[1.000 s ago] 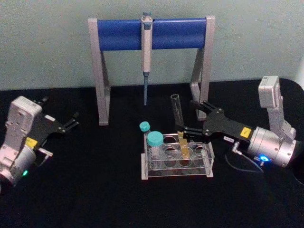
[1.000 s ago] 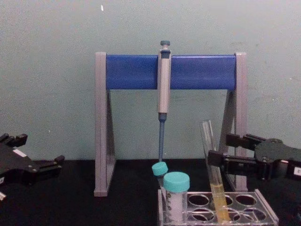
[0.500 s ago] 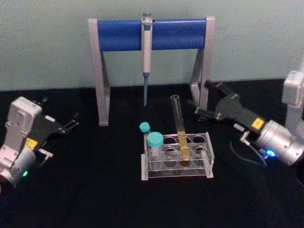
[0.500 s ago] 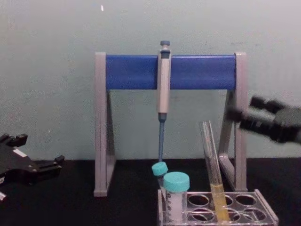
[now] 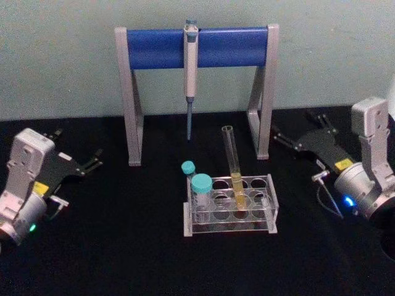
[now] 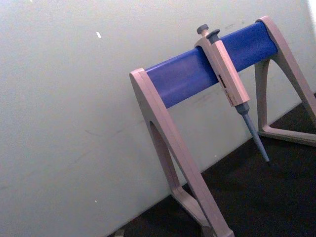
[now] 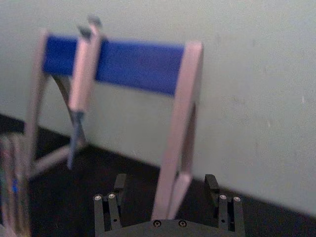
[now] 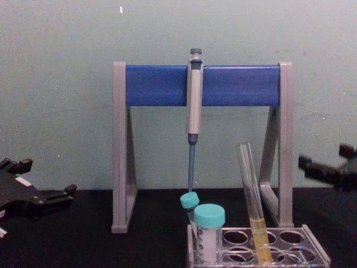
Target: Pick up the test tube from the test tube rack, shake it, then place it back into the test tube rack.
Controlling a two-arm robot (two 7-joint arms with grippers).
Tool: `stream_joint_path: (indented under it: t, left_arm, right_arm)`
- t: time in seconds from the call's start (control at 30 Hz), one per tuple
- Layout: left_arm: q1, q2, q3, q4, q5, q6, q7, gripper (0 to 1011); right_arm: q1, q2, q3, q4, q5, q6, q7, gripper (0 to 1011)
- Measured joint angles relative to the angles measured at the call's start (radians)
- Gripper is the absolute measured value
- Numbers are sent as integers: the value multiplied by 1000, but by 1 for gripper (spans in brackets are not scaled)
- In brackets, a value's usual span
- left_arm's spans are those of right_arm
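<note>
Right gripper [image 5: 300,127] has pulled back from the test tube [image 5: 232,165] — fingers spread | tube leaning in test tube rack [image 5: 271,213] (yellow liquid low) | left gripper [image 5: 79,153] parked, fingers apart

Test tube rack [image 8: 312,251] base cut off, right pincer [image 8: 326,167] blurred, perhaps open

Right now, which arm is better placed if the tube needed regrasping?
Right, probably. The right end effector, open, sits nearer the test tube standing in the test tube rack; the left end effector is parked farther off.

No legible text, label or number anywhere.
</note>
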Motion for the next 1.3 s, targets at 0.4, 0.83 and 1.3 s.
stream_joint_path:
  t: [0.4,0.83,1.3]
  left_arm:
    - [0,0,0,0,0,0,0,1001]
    - [0,0,0,0,0,0,0,1001]
    - [0,0,0,0,0,0,0,1001]
  right_arm:
    - [-5,-37,6,64,-54,123,-68,1000]
    - [-3,-43,13,70,-54,124,-65,1000]
    - [-3,-41,11,68,-54,123,-64,1000]
